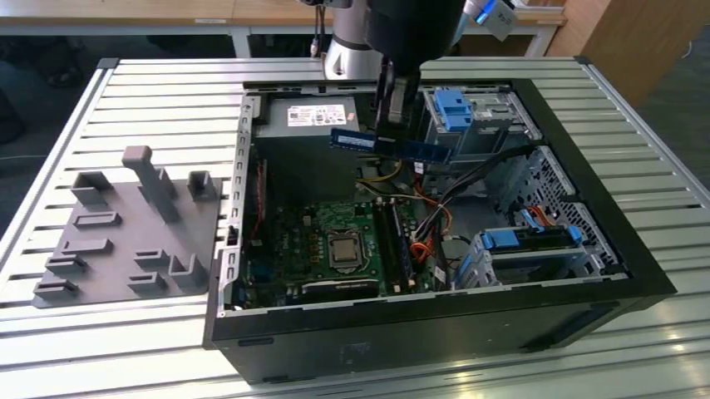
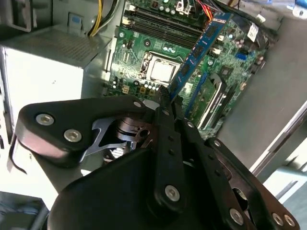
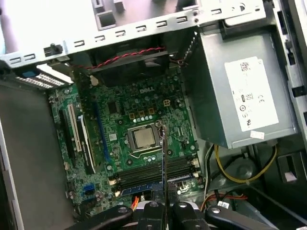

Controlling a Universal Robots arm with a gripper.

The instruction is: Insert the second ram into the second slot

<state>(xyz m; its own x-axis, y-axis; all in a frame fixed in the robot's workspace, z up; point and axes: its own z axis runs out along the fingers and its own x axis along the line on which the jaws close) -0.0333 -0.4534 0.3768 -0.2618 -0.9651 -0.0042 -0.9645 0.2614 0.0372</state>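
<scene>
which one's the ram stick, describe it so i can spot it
Find the open black computer case. Above its motherboard, the black hand grips a thin, flat blue ram stick. Unlike the chunky blue brackets nearby, it hangs in mid-air.

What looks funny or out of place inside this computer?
Nothing looks broken or spilled. The one thing out of place is the blue memory stick: the gripper holds it in the air above the green board, not plugged in.

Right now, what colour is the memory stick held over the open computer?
The memory stick is blue; it shows best in the exterior view.
</scene>
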